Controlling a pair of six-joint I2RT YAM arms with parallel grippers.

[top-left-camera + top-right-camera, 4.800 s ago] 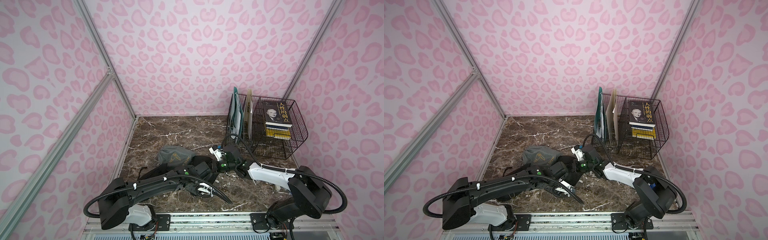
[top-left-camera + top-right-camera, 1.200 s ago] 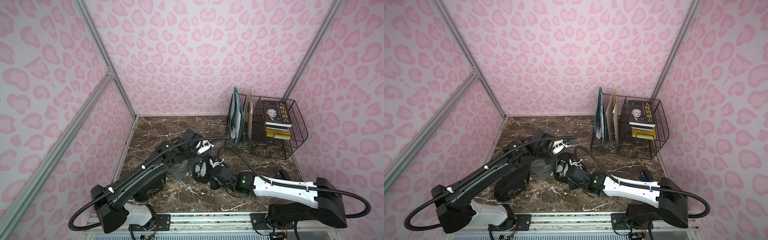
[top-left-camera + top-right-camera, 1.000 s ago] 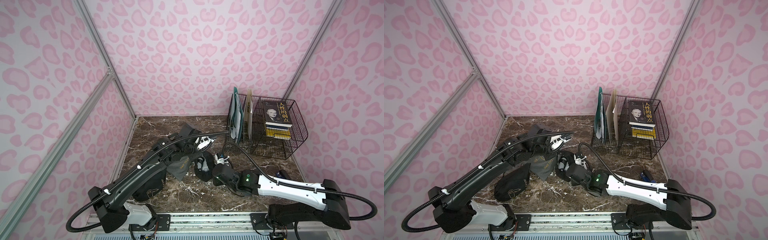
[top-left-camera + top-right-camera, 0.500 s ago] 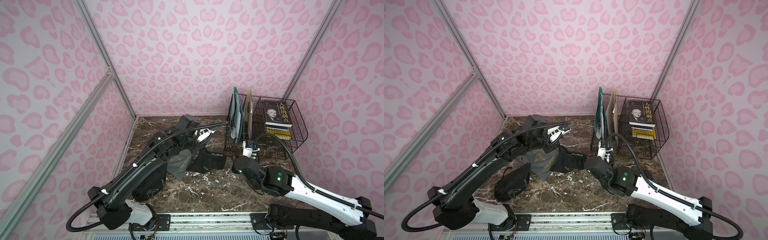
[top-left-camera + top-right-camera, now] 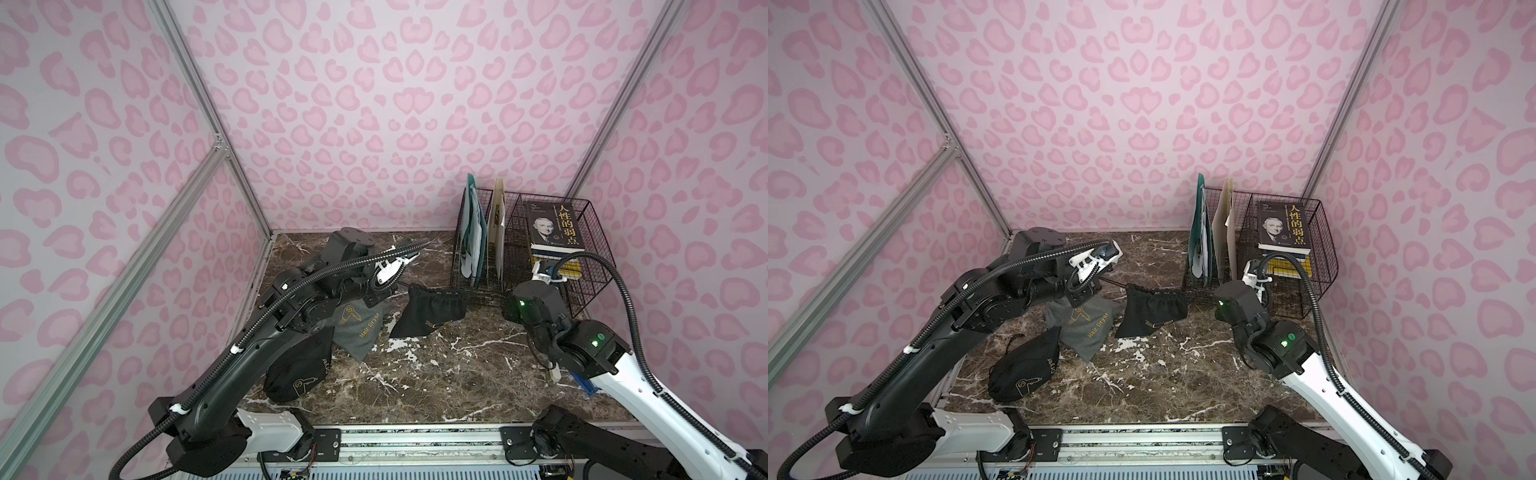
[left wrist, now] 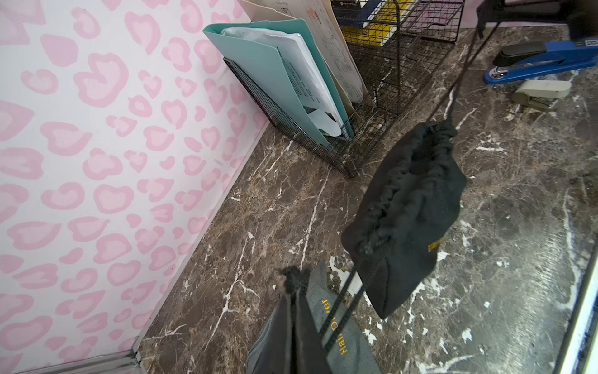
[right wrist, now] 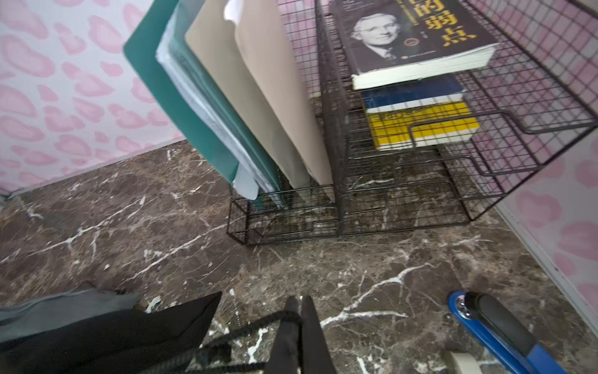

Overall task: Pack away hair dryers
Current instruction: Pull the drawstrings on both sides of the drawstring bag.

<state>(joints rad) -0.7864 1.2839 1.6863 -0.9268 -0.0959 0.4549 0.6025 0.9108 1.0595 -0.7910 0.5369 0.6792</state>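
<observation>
Beside the wire rack (image 5: 590,249), the left gripper (image 6: 293,301) and right gripper (image 7: 300,304), jaws clamped on its drawstrings (image 6: 294,277), hold the black pouch (image 5: 432,309) stretched between them.

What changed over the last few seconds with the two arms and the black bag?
The left gripper and right gripper, each shut on a drawstring cord, drew apart, the right one toward the black wire rack, cinching the mouth of the black fabric drawstring pouch. The rack and its stacked books stayed put.
</observation>
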